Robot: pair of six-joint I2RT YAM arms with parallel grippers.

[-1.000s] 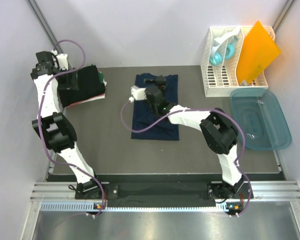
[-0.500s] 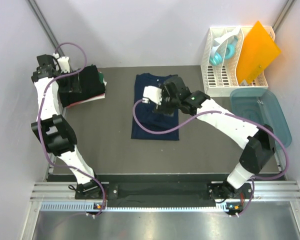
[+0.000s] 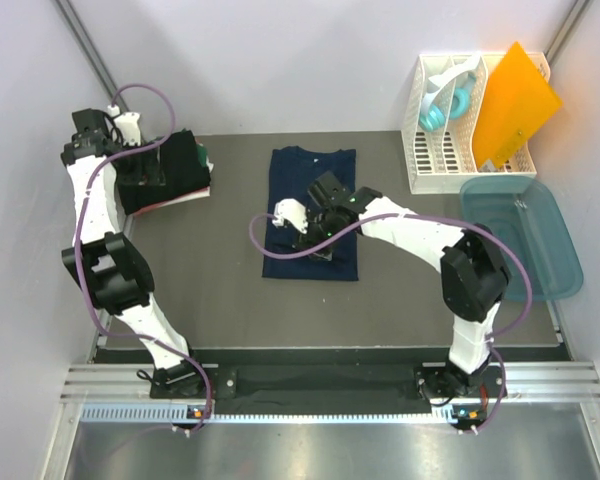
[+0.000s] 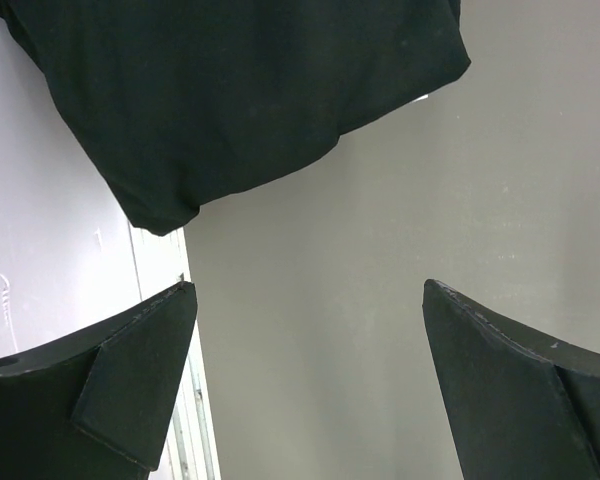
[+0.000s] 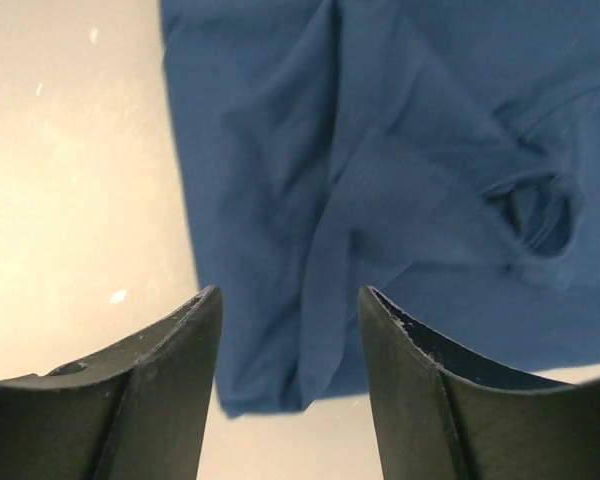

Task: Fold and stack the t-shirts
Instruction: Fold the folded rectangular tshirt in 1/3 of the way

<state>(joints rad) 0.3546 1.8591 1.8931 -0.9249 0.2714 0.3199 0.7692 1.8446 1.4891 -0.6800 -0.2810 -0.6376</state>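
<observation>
A navy t-shirt (image 3: 310, 180), folded into a long strip, lies flat in the middle of the table. My right gripper (image 3: 318, 240) hovers over its near half. In the right wrist view the right gripper (image 5: 290, 305) stands partly open above the wrinkled navy t-shirt (image 5: 380, 150), close to one corner, with nothing pinched. A stack of folded t-shirts (image 3: 180, 165) with a black one on top sits at the back left. My left gripper (image 3: 143, 178) is at that stack's left side. Seen from the left wrist, the left gripper (image 4: 310, 295) is wide open over bare table, just short of a black t-shirt (image 4: 230, 90).
A white slotted rack (image 3: 442, 150) with an orange folder (image 3: 515, 100) and teal headphones (image 3: 446, 105) stands at the back right. A teal plastic tub (image 3: 520, 235) sits in front of it. The left wall (image 4: 50, 250) is close beside the left gripper.
My right gripper moved from the shirt's collar end toward the near end, and its jaws narrowed. The left arm barely moved.
</observation>
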